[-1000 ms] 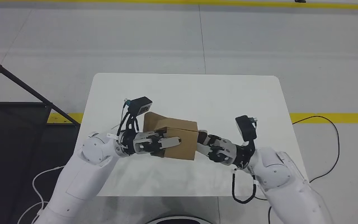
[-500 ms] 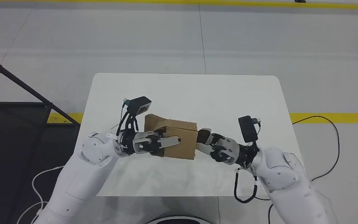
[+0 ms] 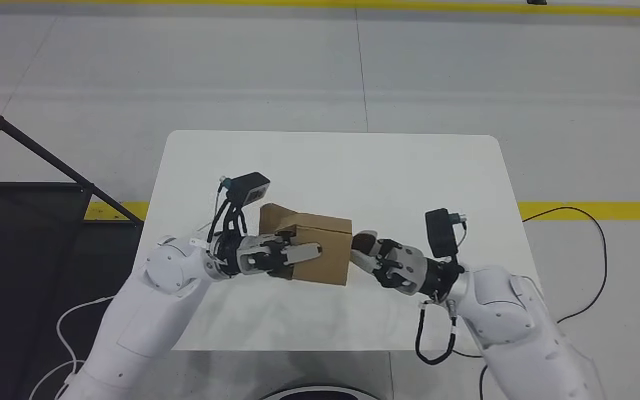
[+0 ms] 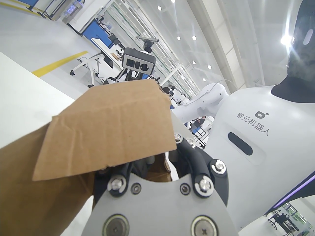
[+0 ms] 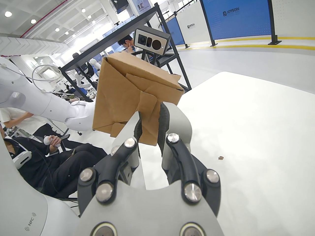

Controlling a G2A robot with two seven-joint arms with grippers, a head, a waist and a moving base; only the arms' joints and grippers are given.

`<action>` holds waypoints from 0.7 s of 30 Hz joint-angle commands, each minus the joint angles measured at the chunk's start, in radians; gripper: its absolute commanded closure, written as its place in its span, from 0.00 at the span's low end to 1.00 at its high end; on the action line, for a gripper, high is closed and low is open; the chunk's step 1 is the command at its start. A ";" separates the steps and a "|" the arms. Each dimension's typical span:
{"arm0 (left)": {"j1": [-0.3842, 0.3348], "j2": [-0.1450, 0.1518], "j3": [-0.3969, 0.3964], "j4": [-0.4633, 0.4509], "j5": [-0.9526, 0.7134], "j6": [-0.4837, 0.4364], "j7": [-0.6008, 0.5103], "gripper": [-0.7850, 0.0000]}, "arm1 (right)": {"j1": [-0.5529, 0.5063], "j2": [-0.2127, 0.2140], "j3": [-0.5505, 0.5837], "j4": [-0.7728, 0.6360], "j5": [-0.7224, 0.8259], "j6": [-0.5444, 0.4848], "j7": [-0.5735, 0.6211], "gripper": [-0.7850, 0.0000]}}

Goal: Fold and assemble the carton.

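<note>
A brown cardboard carton (image 3: 312, 240) is held well above the middle of the white table (image 3: 400, 170), partly folded, with loose flaps at both ends. My left gripper (image 3: 288, 253) lies against its near left side. In the left wrist view a flap (image 4: 108, 128) covers the left gripper (image 4: 157, 159), which is shut on the carton wall. My right gripper (image 3: 358, 248) meets the carton's right end. The right wrist view shows the right gripper (image 5: 150, 116) closing on a hanging end flap (image 5: 147, 126), with the creased carton (image 5: 123, 94) beyond it.
Bare table surface lies behind and to the right of the carton. A small brown scrap (image 5: 220, 157) lies on the table near the right gripper. A black frame (image 3: 40, 160) and a dark mat stand off the table's left edge.
The right gripper has shifted slightly toward the carton's end, and the carton has hardly moved. The left arm has stayed in place.
</note>
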 commanded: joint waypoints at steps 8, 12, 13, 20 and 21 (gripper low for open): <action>-0.003 0.002 0.007 0.000 -0.002 -0.001 0.001 1.00 | 0.033 -0.005 -0.028 0.002 -0.007 0.013 0.011 0.73; -0.003 0.003 0.008 0.001 -0.004 -0.001 0.001 1.00 | 0.041 -0.006 -0.035 0.005 0.000 0.003 0.011 0.74; -0.003 0.003 0.009 0.002 -0.004 -0.001 0.001 1.00 | 0.042 -0.006 -0.036 0.004 0.003 -0.004 0.010 0.74; -0.006 0.004 0.013 0.012 -0.003 0.000 0.000 1.00 | 0.047 -0.006 -0.034 0.002 0.001 -0.046 0.001 0.75; -0.007 0.004 0.013 0.012 -0.004 0.000 0.000 1.00 | 0.047 -0.006 -0.034 0.002 0.000 -0.047 0.000 0.75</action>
